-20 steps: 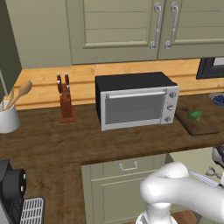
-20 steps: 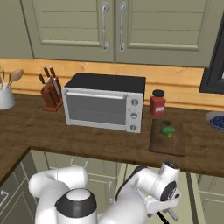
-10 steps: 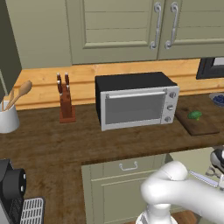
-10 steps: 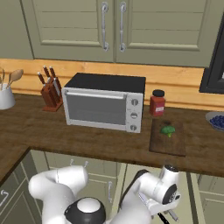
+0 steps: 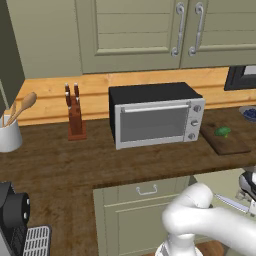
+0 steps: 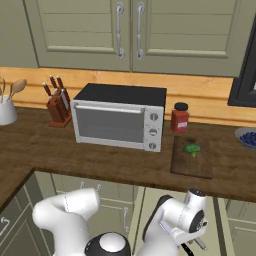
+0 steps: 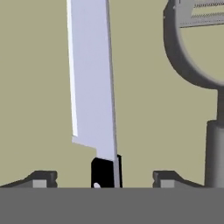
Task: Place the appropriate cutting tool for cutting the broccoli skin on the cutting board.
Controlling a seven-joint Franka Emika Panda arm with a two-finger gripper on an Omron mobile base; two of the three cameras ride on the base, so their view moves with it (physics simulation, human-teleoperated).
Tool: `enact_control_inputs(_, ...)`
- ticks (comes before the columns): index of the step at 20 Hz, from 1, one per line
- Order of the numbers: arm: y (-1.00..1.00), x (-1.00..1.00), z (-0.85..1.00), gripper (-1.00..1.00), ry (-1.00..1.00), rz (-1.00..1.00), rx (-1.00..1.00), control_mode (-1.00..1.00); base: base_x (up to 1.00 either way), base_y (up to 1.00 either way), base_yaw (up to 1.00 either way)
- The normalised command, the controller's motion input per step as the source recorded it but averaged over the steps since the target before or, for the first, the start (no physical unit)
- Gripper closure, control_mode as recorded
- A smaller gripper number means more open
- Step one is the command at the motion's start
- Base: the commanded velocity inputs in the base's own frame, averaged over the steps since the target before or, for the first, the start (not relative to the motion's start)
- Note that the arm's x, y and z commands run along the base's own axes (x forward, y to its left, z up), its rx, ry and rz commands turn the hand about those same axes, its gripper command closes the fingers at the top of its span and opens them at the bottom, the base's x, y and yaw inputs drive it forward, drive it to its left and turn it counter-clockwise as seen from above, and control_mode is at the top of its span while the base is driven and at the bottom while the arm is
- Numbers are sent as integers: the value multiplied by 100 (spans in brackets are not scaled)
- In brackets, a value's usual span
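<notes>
The knife [image 7: 92, 87] lies on a tan surface below counter height, its silver blade pointing away from the hand and its short black handle nearest. My gripper [image 7: 105, 177] is open, with one fingertip on each side of the handle and a gap on both sides. In the left base view the knife [image 5: 229, 202] shows beside the hand at the far right, under the counter's edge. The green broccoli [image 6: 191, 148] sits on the dark brown cutting board [image 6: 190, 165], right of the toaster oven. The broccoli [image 5: 222, 131] and board [image 5: 227, 145] also show in the left base view.
A dark grey round utensil [image 7: 192, 52] with a long handle lies close to the right of the knife. On the counter stand the toaster oven [image 5: 156, 115], a reddish knife block [image 5: 75, 112], a red jar [image 6: 179, 117], a white utensil holder [image 5: 9, 132] and a blue bowl [image 6: 247, 137].
The hand has sunk a little lower toward the knife at the right. The things on the counter have not moved.
</notes>
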Motion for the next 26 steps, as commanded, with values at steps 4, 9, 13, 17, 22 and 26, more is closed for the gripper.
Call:
enact_control_inputs(4, -1, -1, -38, -100, 0, 4, 0, -100, 0, 0, 0)
enact_control_inputs(9, 0, -27, -53, 100, 0, 7, 0, -100, 0, 0, 0)
enact_control_inputs(13, 6, -46, -51, 100, -2, 5, 0, -100, 0, 0, 0)
enact_control_inputs(17, 13, -35, -20, 100, -6, 2, 0, -100, 0, 0, 0)
enact_control_inputs(22, 16, -21, 28, 100, -13, 0, 0, -100, 0, 0, 0)
enact_control_inputs(26, 6, -22, 100, 100, -12, 5, 0, -100, 0, 0, 0)
